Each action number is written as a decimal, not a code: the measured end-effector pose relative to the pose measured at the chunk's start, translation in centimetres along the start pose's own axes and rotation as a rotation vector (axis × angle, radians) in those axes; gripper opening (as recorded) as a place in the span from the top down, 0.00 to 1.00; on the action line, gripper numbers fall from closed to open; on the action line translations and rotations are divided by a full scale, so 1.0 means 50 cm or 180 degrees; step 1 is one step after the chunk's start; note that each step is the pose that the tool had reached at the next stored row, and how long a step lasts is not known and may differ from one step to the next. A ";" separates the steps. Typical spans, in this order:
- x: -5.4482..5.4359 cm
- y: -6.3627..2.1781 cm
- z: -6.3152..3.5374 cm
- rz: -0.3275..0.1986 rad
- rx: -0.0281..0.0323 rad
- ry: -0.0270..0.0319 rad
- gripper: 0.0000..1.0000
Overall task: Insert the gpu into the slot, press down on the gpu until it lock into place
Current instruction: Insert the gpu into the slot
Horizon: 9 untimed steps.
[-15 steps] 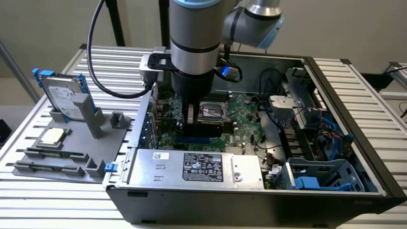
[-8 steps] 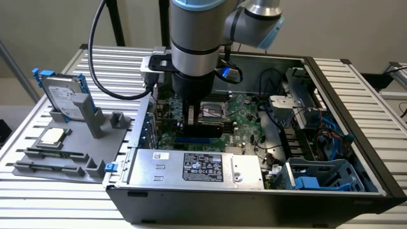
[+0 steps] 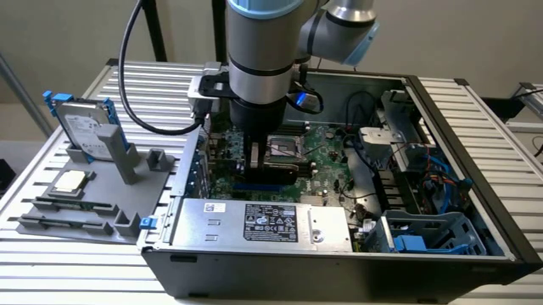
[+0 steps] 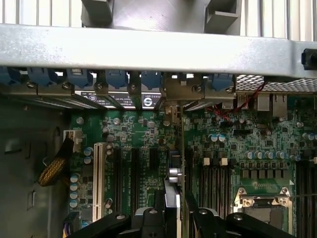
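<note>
My gripper point(image 3: 254, 166) reaches down into the open computer case over the green motherboard point(image 3: 327, 171). In the wrist view the gpu point(image 4: 182, 148) appears edge-on as a thin dark upright card. It runs from its metal bracket point(image 4: 174, 94) at the case's rear wall back to my gripper point(image 4: 179, 218). The black fingers point(image 4: 157, 214) are shut on the card from both sides. The slot point(image 3: 259, 188) is a narrow dark-blue strip on the board just below the gripper. The card stands directly over it, and where the two meet is hidden.
A silver power supply point(image 3: 263, 222) lies along the case's near side. Blue drive cages point(image 3: 424, 236) and cables fill the exterior view's right. A grey fixture point(image 3: 93, 197) with a hard drive point(image 3: 83, 127) stands outside. Beside the card are a white connector point(image 4: 98, 178), memory slots point(image 4: 213, 178) and the processor socket point(image 4: 262, 208).
</note>
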<state>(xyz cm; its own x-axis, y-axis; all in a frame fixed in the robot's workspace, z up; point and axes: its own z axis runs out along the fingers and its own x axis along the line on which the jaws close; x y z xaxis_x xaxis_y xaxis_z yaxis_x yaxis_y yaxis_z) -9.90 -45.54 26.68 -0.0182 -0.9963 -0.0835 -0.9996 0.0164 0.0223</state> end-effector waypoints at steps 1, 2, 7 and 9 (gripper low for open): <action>0.000 0.000 0.000 0.0006 0.0000 0.0000 0.74; 0.000 0.000 0.001 0.0012 0.0001 0.0000 0.74; 0.000 0.000 0.001 0.0028 0.0001 0.0002 0.74; 0.000 0.000 0.002 0.0028 0.0000 0.0004 0.74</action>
<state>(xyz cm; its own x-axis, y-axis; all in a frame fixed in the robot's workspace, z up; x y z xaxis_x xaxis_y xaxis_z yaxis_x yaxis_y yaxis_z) -9.89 -45.54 26.60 -0.0269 -0.9963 -0.0821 -0.9994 0.0251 0.0229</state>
